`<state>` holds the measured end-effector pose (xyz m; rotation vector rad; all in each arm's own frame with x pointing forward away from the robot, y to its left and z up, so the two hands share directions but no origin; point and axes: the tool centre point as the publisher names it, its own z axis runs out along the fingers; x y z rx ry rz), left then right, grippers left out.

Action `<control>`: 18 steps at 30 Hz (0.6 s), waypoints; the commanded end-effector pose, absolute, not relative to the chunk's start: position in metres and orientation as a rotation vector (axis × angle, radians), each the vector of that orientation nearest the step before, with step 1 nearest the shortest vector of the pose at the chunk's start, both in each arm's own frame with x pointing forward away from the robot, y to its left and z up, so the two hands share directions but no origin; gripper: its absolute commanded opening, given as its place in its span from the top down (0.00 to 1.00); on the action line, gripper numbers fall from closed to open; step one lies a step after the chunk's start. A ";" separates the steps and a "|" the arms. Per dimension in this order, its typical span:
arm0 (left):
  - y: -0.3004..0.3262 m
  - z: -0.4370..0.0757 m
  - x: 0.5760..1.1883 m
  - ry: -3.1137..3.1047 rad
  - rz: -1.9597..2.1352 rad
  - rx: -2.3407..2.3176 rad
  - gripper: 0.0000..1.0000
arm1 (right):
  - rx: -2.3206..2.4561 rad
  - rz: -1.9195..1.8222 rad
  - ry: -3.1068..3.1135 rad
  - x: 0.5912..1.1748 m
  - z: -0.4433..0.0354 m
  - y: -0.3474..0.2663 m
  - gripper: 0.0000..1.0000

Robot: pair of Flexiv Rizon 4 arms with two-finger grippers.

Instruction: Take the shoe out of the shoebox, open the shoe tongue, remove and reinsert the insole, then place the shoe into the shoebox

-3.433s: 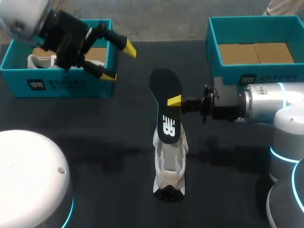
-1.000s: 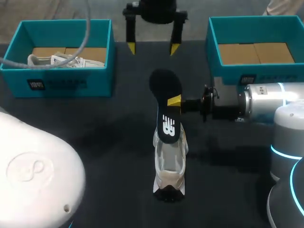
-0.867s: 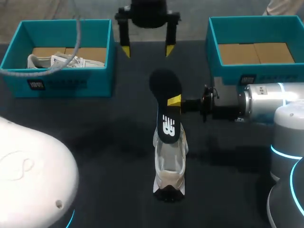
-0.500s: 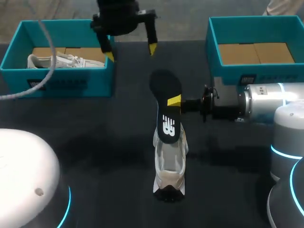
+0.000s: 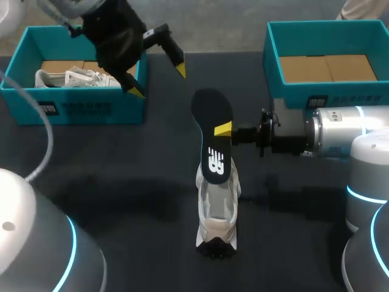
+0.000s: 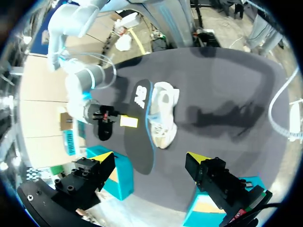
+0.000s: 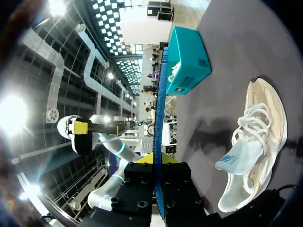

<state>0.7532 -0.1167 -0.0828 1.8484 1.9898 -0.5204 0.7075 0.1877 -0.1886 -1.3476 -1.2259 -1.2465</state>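
The shoe (image 5: 217,210), cream and white with loose white laces, stands on its sole at the middle of the table, its tongue (image 7: 235,159) lifted. The insole (image 5: 213,131), dark with a white logo and blue edge, slants up from the shoe's opening toward the far side, pinched on edge by the right gripper (image 5: 223,129). The left gripper (image 5: 158,80), fingers spread and holding nothing, has swung left from the far middle to beside the left shoebox (image 5: 73,108). Shoe, insole and right gripper have not moved.
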 end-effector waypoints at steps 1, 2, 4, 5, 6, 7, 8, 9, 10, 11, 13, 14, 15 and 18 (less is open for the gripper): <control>-0.116 -0.093 0.750 1.244 -1.181 1.219 0.00 | -1.352 -1.246 -1.226 0.707 -0.189 0.190 1.00; -0.118 -0.094 0.749 1.238 -1.183 1.216 0.00 | -1.352 -1.246 -1.226 0.707 -0.189 0.190 1.00; -0.119 -0.096 0.746 1.205 -1.198 1.207 0.00 | -1.352 -1.246 -1.226 0.707 -0.189 0.190 1.00; -0.120 -0.096 0.744 1.200 -1.198 1.203 0.00 | -1.352 -1.246 -1.226 0.707 -0.189 0.190 1.00; -0.120 -0.097 0.743 1.194 -1.201 1.197 0.00 | -1.352 -1.246 -1.226 0.707 -0.189 0.190 1.00; -0.120 -0.097 0.740 1.175 -1.204 1.190 0.00 | -1.352 -1.246 -1.226 0.707 -0.189 0.190 1.00; -0.120 -0.097 0.737 1.173 -1.204 1.190 0.00 | -1.352 -1.246 -1.226 0.707 -0.189 0.190 1.00; -0.120 -0.098 0.735 1.173 -1.204 1.192 0.00 | -1.352 -1.246 -1.226 0.707 -0.189 0.190 1.00; -0.119 -0.098 0.733 1.170 -1.200 1.195 0.00 | -1.352 -1.246 -1.226 0.707 -0.189 0.190 1.00; -0.117 -0.098 0.731 1.167 -1.198 1.196 0.00 | -1.352 -1.246 -1.226 0.707 -0.189 0.190 1.00; -0.113 -0.098 0.727 1.161 -1.185 1.194 0.00 | -1.352 -1.246 -1.226 0.707 -0.189 0.190 1.00; -0.110 -0.098 0.726 1.156 -1.186 1.187 0.00 | -1.352 -1.246 -1.226 0.707 -0.189 0.190 1.00; -0.109 -0.099 0.725 1.155 -1.184 1.186 0.00 | -1.352 -1.246 -1.226 0.707 -0.189 0.190 1.00; -0.101 -0.104 0.723 1.153 -1.175 1.173 0.00 | -1.352 -1.246 -1.226 0.707 -0.189 0.190 1.00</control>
